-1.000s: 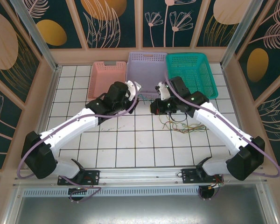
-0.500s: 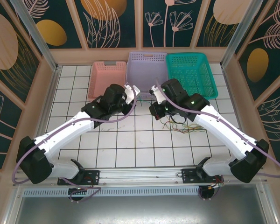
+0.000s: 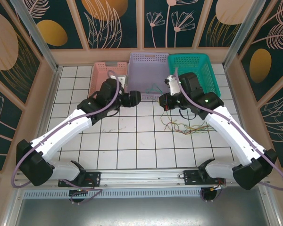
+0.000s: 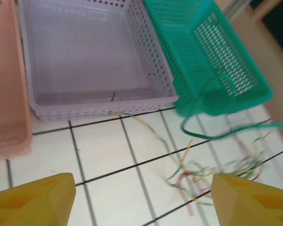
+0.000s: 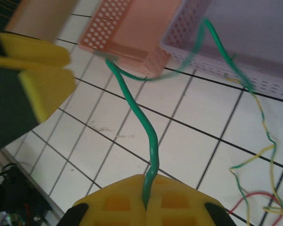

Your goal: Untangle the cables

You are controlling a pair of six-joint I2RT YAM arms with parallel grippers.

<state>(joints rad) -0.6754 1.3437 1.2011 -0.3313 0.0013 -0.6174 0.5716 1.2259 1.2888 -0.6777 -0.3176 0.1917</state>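
Right gripper [image 5: 146, 200] clamped on green cable [image 5: 137, 113], which runs to 11 o'clock toward lilac basket [image 3: 148, 57]. Left gripper [image 4: 141, 197] jaws apart. Other cables [image 3: 186, 128] tangled on tiles at right gripper's 5 o'clock

- Pink basket [image 3: 98, 77], lilac basket [image 3: 146, 73], teal basket [image 3: 200, 75], all perforated.
- Green, yellow and red cables [image 5: 140, 117].
- White-tiled table [image 3: 127, 141], dark grid lines.
- Dark teal walls [image 3: 33, 28], gold and peach leaf motifs.

Bare tiles [image 3: 127, 141] nearside; baskets [image 3: 148, 55] and cable tangle [image 3: 184, 126] beyond
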